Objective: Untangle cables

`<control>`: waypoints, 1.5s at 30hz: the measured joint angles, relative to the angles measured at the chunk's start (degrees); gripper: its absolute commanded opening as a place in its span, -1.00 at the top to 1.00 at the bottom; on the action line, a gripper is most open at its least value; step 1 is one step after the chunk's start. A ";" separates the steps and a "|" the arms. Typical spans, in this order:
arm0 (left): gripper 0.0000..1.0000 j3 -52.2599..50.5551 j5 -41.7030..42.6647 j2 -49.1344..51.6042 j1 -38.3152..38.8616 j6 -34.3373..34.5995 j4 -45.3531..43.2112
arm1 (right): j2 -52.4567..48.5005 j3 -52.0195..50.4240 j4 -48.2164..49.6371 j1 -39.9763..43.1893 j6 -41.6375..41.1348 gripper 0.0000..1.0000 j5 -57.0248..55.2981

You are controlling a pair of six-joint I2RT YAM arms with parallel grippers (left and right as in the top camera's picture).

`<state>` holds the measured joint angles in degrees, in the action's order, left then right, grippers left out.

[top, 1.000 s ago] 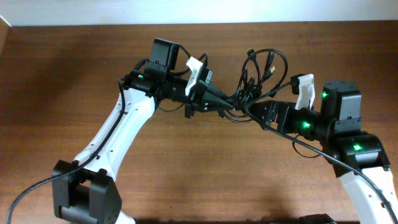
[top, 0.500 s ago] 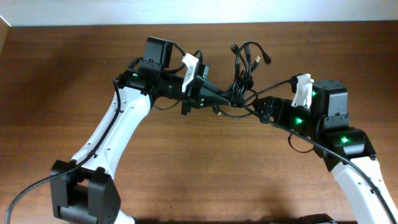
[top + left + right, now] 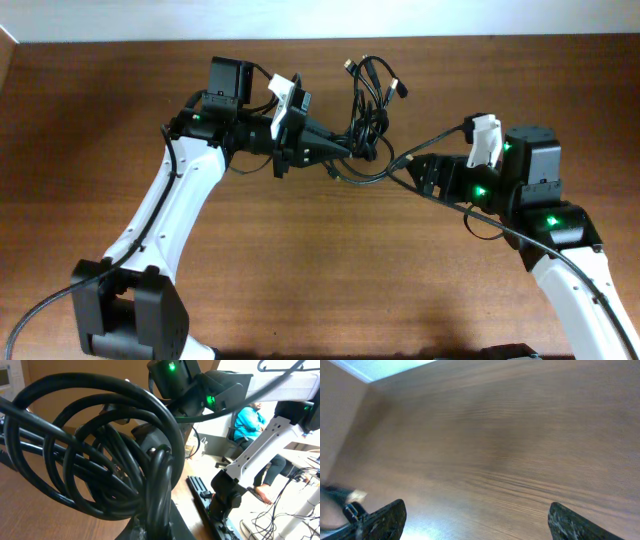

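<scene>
left gripper (image 3: 335, 150) clamped on the knot of cables (image 3: 368, 110), which fan out just past its tips; right gripper (image 3: 418, 175) jaws apart, empty, just short of a slack loop (image 3: 362, 178) (can't tell if touching), so i'd close right on that one loop near the knot, then pull away slowly.

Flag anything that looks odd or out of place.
Only the cables: a knotted bunch clamped in the left gripper, plug ends sticking out, one loop sagging toward the open, empty right gripper. Nothing looks damaged.
</scene>
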<state>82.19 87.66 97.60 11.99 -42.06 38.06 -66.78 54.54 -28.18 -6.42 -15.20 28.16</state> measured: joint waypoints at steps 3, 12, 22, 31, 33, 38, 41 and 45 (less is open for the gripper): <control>1.00 0.00 0.02 0.00 0.00 0.13 0.31 | 1.44 0.00 0.24 0.00 7.10 -0.80 10.12; 1.00 0.00 0.22 0.00 7.74 0.13 2.58 | 1.62 -0.02 -0.26 0.02 11.41 -0.80 8.20; 1.00 0.00 -3.48 0.02 6.16 0.15 3.10 | 0.76 0.02 -5.70 -0.57 3.58 -0.79 -10.43; 1.00 0.00 -2.27 0.02 -1.66 0.57 6.51 | 0.28 0.04 -8.07 -0.55 1.27 -0.79 -16.35; 1.00 0.00 -2.16 0.02 -1.66 0.57 6.51 | 0.28 0.04 -8.85 -0.55 0.87 -0.79 -16.59; 1.00 0.00 -2.16 0.02 -3.63 0.59 6.91 | 0.28 0.04 -11.67 -0.55 -1.70 -0.79 -17.20; 1.00 0.00 -2.16 0.02 -4.31 0.59 7.82 | 0.42 0.04 -13.99 -0.55 -2.93 -0.79 -17.86; 1.00 0.00 -1.53 0.00 -4.37 0.59 9.18 | 5.51 0.02 -15.54 -0.52 -3.21 -0.80 -18.25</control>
<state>82.19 86.13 97.60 7.62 -41.47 47.24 -61.28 54.57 -43.72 -6.94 -18.41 9.91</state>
